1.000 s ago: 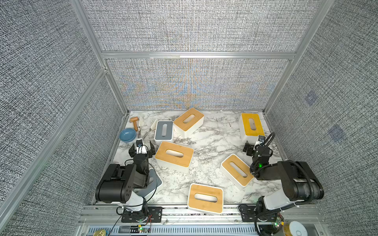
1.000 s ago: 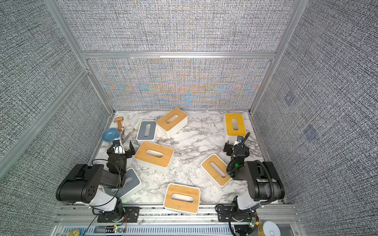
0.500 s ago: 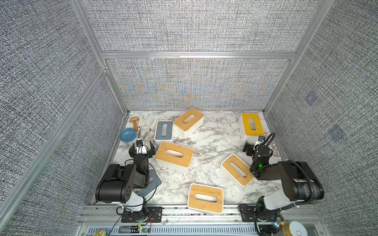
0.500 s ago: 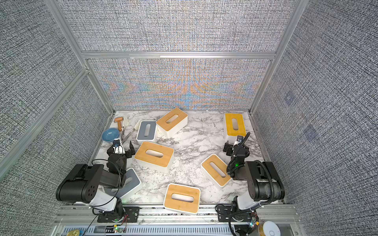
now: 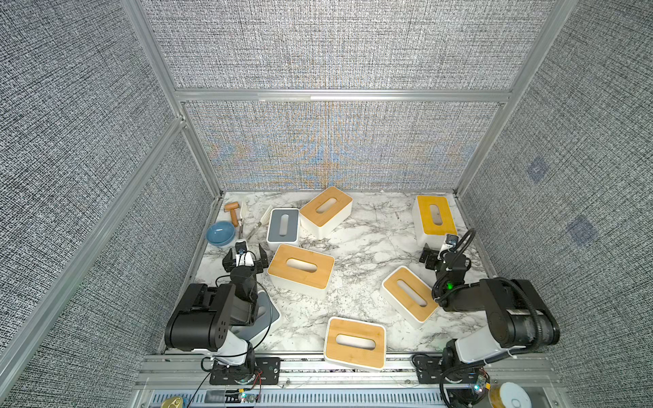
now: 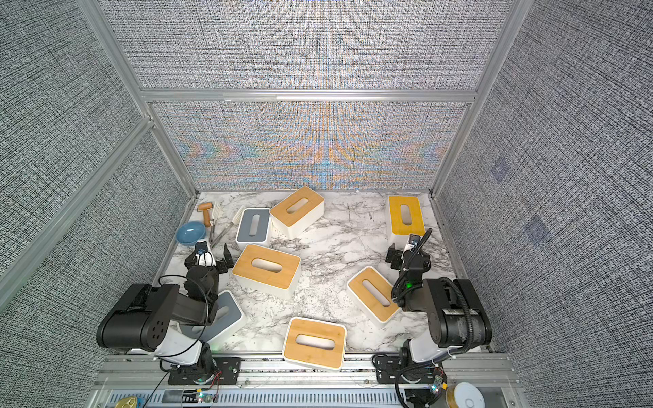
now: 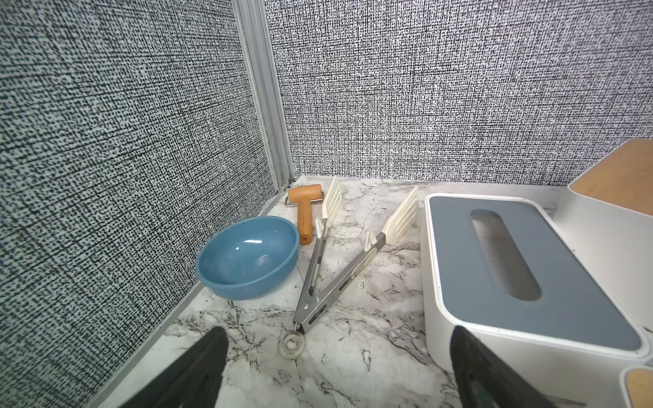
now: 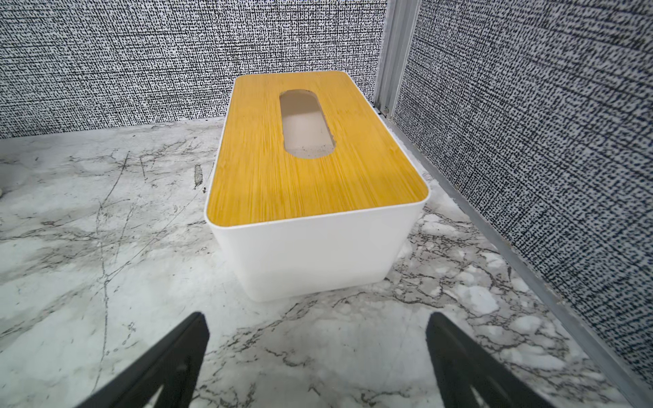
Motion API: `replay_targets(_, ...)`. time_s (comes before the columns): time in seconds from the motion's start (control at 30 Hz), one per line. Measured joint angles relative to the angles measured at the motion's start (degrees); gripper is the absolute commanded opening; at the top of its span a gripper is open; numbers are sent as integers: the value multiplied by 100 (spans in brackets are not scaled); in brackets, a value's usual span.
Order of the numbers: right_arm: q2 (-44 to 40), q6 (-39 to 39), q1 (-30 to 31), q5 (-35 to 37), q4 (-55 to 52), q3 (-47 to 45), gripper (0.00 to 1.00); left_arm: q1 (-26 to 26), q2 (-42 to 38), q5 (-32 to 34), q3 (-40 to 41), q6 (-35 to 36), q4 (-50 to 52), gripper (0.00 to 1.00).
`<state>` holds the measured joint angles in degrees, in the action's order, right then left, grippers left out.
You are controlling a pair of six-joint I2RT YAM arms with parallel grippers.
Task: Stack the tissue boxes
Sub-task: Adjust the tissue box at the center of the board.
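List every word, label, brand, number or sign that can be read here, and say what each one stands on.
No text can be read in any view.
Pale sticker on the right arm's black housing: too small and blurred to read.
Bamboo-lidded tissue box, grey-lidded tissue box, blue bowl: seen close, no print or marking.
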<state>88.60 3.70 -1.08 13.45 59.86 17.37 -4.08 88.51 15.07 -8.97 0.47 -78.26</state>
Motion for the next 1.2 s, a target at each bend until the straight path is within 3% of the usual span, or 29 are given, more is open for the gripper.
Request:
replay_targets(0.13, -15, 0, 0, 2, -2, -11, 99, 0, -55, 4, 42, -2, -4, 99)
replay_targets(0.3, -820, -11, 295, 540, -256, -144, 99, -184, -979, 389, -273, 31, 800, 99)
replay_targets(0.47, -2107, 256, 446, 1176, -1338, 313, 99, -181, -1985, 1156, -1672, -678, 3276, 99)
replay_targets(0.6, -2734, 968, 444, 1298, -2540, 1034, 99, -184, -2149, 1106, -2909, -1685, 5582, 99)
replay_targets(0.8, -3032, 2640, -133, 774, -4273, 1858, 99, -179, -2055, 446, -4271, -2946, 8105, 99)
replay_targets(1.0, -3154, 3414, -302, -57, -5394, 2459, 99, -105, -2120, -629, -4590, -3217, 8579, 99)
replay_targets(1.2, -3388, 3615, -330, -750, -6393, 2953, 99, -109, -1478, -1749, -5427, -3357, 9033, 99)
